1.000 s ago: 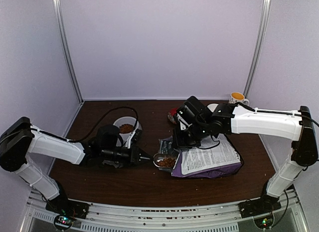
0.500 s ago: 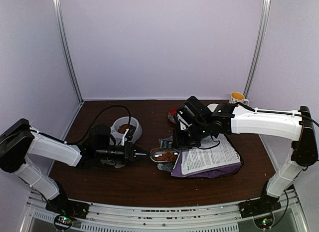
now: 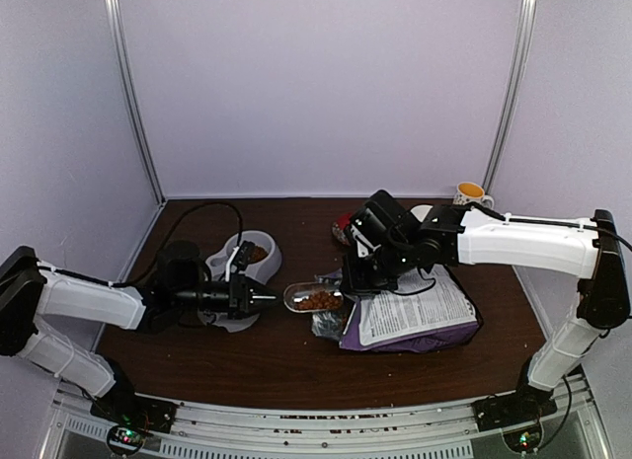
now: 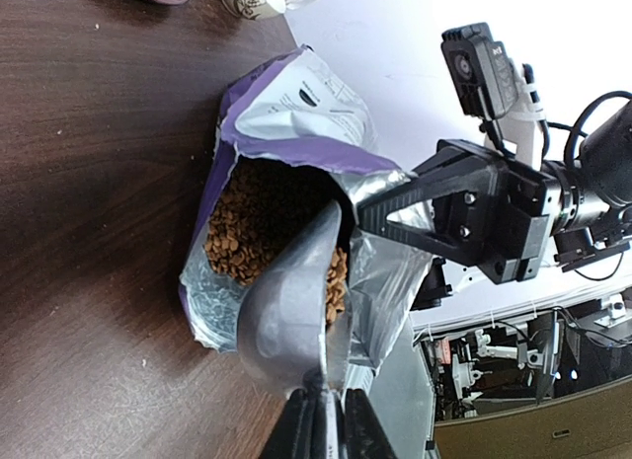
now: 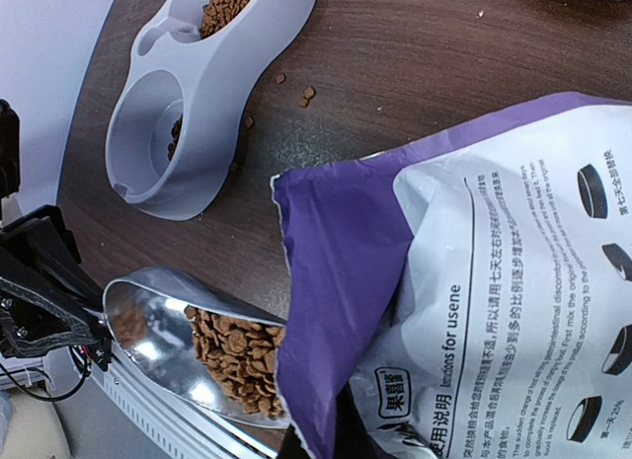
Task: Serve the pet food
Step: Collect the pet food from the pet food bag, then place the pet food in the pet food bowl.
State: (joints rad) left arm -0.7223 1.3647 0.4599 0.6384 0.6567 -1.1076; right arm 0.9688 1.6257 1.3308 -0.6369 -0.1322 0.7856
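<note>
My left gripper (image 3: 259,297) (image 4: 324,420) is shut on the handle of a silver scoop (image 3: 314,298) (image 4: 286,311) (image 5: 148,321). The scoop hangs just left of the bag mouth, loaded with brown pet food (image 3: 318,301) (image 5: 232,355). The purple printed bag (image 3: 415,321) (image 4: 296,114) (image 5: 474,281) lies on the table with more kibble (image 4: 247,227) showing inside its mouth. My right gripper (image 3: 357,276) (image 4: 415,197) (image 5: 341,434) is shut on the bag's upper edge and holds it open. In the right wrist view the bag hides most of its fingers.
A grey double-bowl feeder (image 3: 247,257) (image 5: 207,84) sits behind my left wrist with some kibble (image 5: 222,5) in it. A few loose pellets (image 5: 306,94) lie on the table beside it. A red plate (image 3: 343,227) and a yellow-lined mug (image 3: 471,193) stand at the back right.
My left arm has drawn back to the left, carrying the filled scoop out of the bag mouth toward the feeder. The right arm and the bag have stayed put.
</note>
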